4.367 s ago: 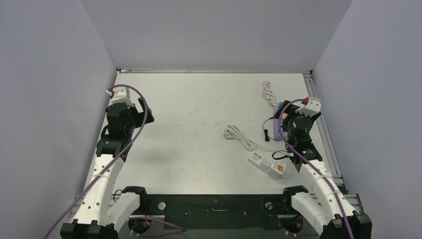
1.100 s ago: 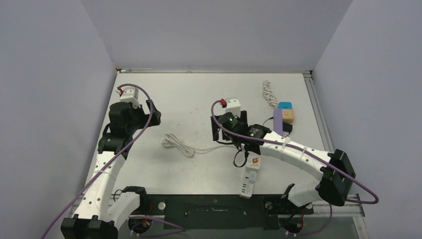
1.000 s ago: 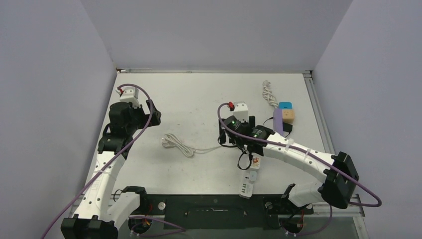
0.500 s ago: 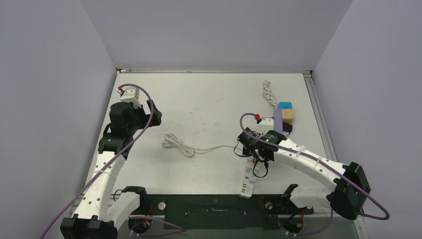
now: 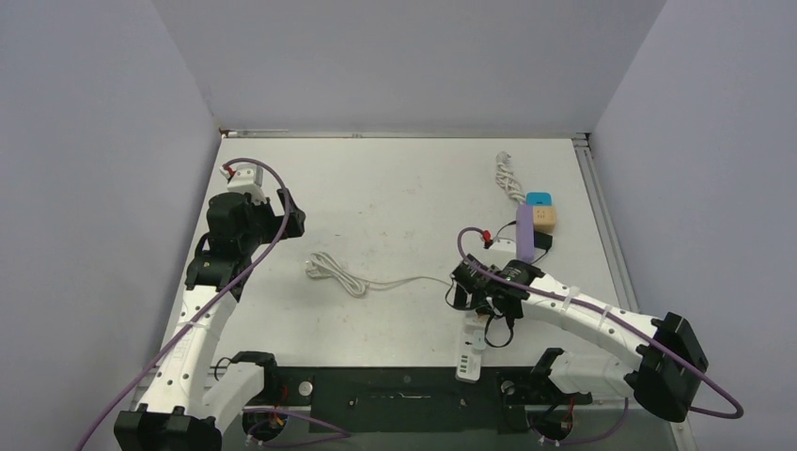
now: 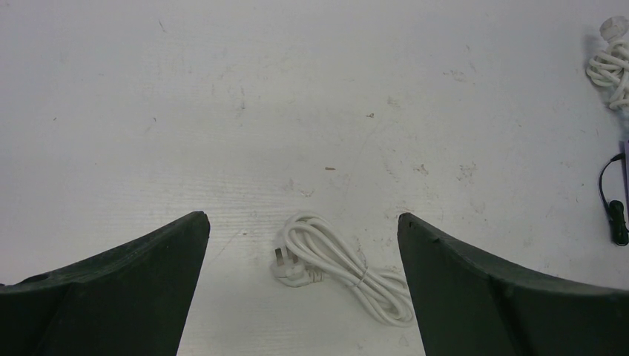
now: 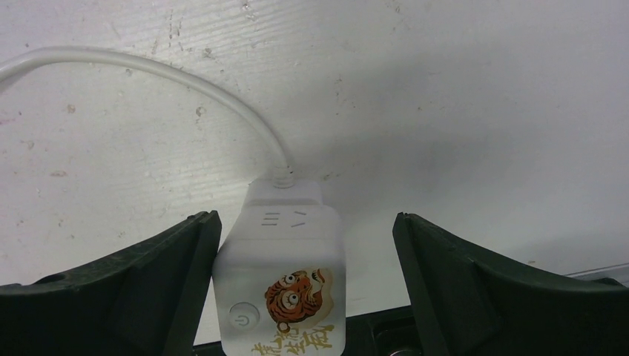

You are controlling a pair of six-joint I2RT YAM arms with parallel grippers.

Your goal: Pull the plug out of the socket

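A white power strip (image 7: 285, 285) with a tiger sticker and a power button lies between my right gripper's (image 7: 305, 216) open fingers, close against the left finger (image 7: 148, 282). In the top view the strip (image 5: 471, 352) lies at the table's near edge, under the right gripper (image 5: 476, 303). Its white cord (image 5: 404, 280) runs left to a bundled coil with a three-pin plug (image 6: 294, 271). I cannot make out a plug seated in the strip; its lower half is out of frame. My left gripper (image 6: 303, 216) is open and empty above that coil.
A blue block (image 5: 539, 199), a tan block (image 5: 544, 218) and a purple bar (image 5: 524, 237) sit at the back right with a small white coiled cable (image 5: 507, 177). A black cable (image 6: 614, 211) lies near them. A black base plate (image 5: 404, 395) borders the near edge.
My right arm swung from the back right to the centre, then back toward the near edge. The strip and cord were dragged left, and the strip now lies nearer. The left arm barely moved.
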